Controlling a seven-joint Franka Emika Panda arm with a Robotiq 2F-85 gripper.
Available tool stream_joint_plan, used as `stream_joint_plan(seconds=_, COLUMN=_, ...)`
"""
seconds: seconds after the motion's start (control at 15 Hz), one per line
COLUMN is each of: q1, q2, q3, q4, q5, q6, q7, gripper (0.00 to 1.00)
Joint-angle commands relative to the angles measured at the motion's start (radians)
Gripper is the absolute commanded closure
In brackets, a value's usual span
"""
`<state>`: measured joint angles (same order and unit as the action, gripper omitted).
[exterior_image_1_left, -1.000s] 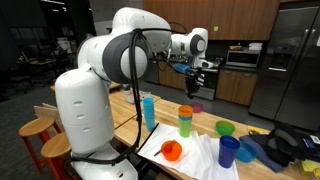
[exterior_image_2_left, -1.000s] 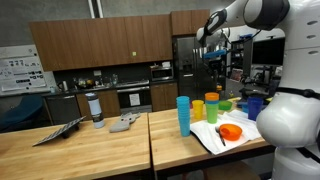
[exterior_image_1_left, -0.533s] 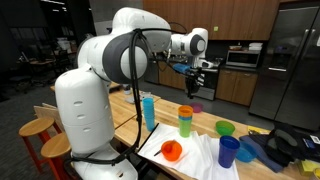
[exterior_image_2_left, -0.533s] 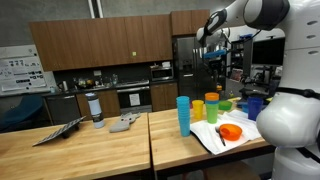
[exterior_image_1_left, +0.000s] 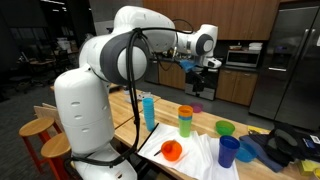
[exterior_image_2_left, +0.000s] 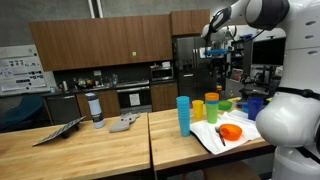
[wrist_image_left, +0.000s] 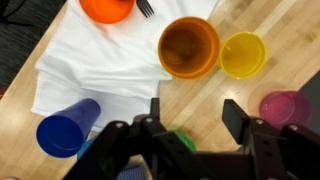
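With my gripper (wrist_image_left: 195, 118) hanging high over the table (wrist_image_left: 290, 28), jaws apart and empty, the orange cup (wrist_image_left: 188, 47) at twelve o'clock and the yellow cup (wrist_image_left: 243, 54) at one, I judge it best to centre over one rim and descend straight, clear of its neighbour.

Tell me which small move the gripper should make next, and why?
Probably lower it straight down with the jaws open. The gripper hangs high above the table, empty, and a green thing shows right beneath it; the orange cup stands further ahead.
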<state>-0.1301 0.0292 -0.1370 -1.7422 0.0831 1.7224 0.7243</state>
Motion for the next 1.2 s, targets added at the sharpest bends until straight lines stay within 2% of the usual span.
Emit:
stream_joint_plan(seconds=0.0, q1=-0.023, q2=-0.012, q3=-0.023, q4=0.007, q5=0.039, q6=0.084, q7=0.084, gripper=0.02)
stream_joint_plan(seconds=0.27, q1=-0.038, q2=-0.003, q3=-0.038, q4=0.015, q5=-0.001, q6=0.12, q7=0.108, gripper=0.0)
stream_joint_plan(seconds=0.67, q1=-0.044, q2=0.001, q3=-0.043, q4=0.0, q5=0.009, q6=0.119, q7=0.063, gripper=0.0)
stream_joint_plan(seconds=0.73, q1=-0.057, q2=-0.091, q3=-0.058, q4=-0.111, q5=-0.026, q6=0.133, q7=0.039, gripper=0.0)
stream_joint_plan(seconds=1.13, q1=-0.157, q2=-0.272, q3=-0.136, q4=-0.389, q5=-0.205, q6=0.21, q7=-0.115, gripper=0.0)
